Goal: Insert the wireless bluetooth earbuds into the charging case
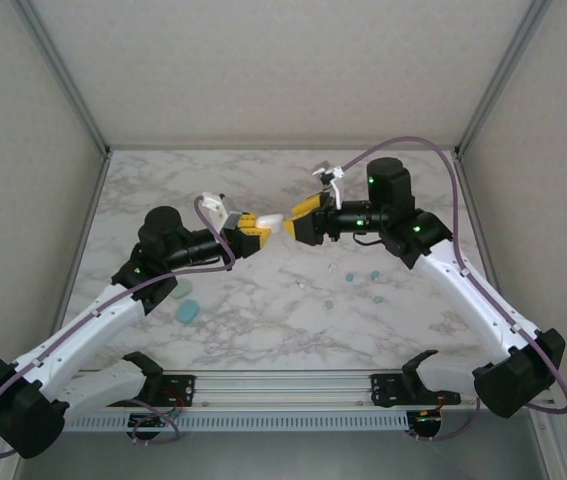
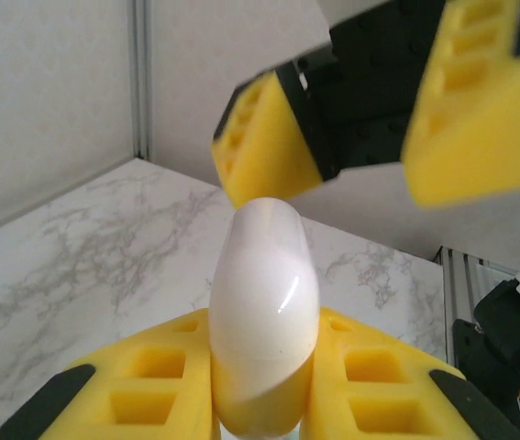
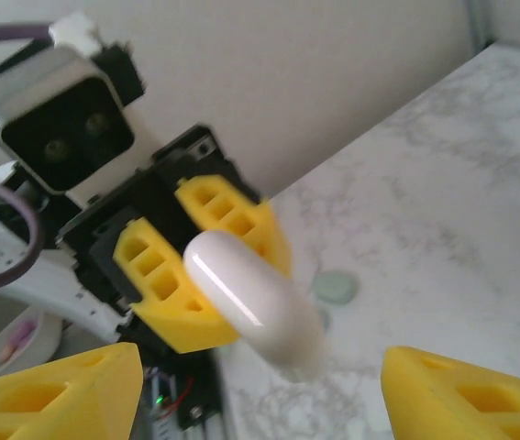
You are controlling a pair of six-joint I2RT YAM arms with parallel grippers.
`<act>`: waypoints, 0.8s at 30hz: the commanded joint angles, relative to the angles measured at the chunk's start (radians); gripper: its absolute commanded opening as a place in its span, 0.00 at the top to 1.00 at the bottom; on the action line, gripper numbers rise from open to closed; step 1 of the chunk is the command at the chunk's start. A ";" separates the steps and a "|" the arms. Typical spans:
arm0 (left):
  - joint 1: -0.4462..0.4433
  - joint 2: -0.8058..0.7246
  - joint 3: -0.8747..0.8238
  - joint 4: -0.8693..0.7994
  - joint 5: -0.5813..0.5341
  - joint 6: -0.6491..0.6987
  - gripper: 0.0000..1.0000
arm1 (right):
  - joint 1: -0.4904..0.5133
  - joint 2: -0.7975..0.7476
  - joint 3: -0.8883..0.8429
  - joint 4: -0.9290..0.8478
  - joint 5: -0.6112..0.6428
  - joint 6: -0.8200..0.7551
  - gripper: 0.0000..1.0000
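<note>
Where the two arms meet: above the middle of the marble table [image 1: 263,190], tips facing each other.
Left tool [image 1: 266,230]: clamped on the white charging case [image 2: 264,302], one yellow finger on each side of its lower half.
White charging case: smooth, rounded and closed, held off the table, its free end sticking out past the left fingertips toward the other arm.
Right tool [image 3: 260,394]: fingers spread wide; the case's free end points into the gap between them, and no contact with either finger can be seen.
Earbuds [image 1: 374,275]: tiny whitish, light blue and pale green bits, lying loose on the table below and in front of the right arm, well apart from the held case.
Other cases: a teal case [image 1: 187,312] and a pale green case [image 1: 181,291] lie just beside each other on the table, next to the left arm.
</note>
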 commanded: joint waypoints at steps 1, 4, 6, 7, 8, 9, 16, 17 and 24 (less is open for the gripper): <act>-0.013 0.010 -0.012 0.096 0.015 0.009 0.88 | 0.017 0.016 0.042 -0.083 0.003 -0.012 0.29; -0.017 0.014 -0.011 0.107 0.028 -0.006 0.88 | 0.021 0.023 0.030 -0.061 0.047 -0.013 0.29; -0.022 0.014 -0.012 0.115 0.031 -0.015 0.88 | 0.020 0.029 0.030 -0.046 0.053 -0.004 0.29; -0.023 0.014 -0.011 0.111 0.037 -0.013 0.88 | 0.020 0.030 0.030 -0.042 0.059 -0.002 0.29; -0.027 0.011 -0.010 0.107 0.036 -0.011 0.88 | 0.020 0.030 0.030 -0.038 0.068 -0.003 0.29; -0.029 0.010 -0.009 0.106 0.037 -0.011 0.88 | 0.020 0.031 0.032 -0.038 0.085 -0.002 0.30; -0.032 0.007 -0.007 0.076 0.062 0.008 0.88 | 0.016 0.037 0.038 0.020 0.147 0.065 0.31; -0.032 0.005 -0.005 0.073 0.062 0.014 0.88 | 0.015 0.044 0.044 0.015 0.146 0.066 0.31; -0.032 -0.010 -0.003 0.040 0.066 0.033 0.88 | 0.007 0.051 0.063 0.043 0.162 0.112 0.31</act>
